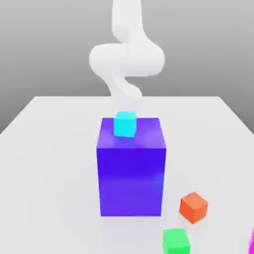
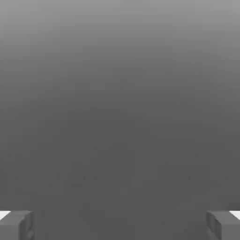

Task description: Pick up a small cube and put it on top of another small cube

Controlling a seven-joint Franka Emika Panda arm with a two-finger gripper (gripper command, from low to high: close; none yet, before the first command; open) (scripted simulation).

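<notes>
With the claw [image 2: 120,226] spread wide and empty, the cyan cube [image 1: 125,124] sits on, or perhaps just above, the big blue block [image 1: 131,181], and a low, careless approach by the arm [image 1: 127,59] could knock it off

Big blue block [image 1: 131,181]: smooth, slightly glossy, plastic-looking. White tabletop [image 1: 54,168]: smooth, faint sheen. Arm [image 1: 126,59]: smooth white.
</notes>
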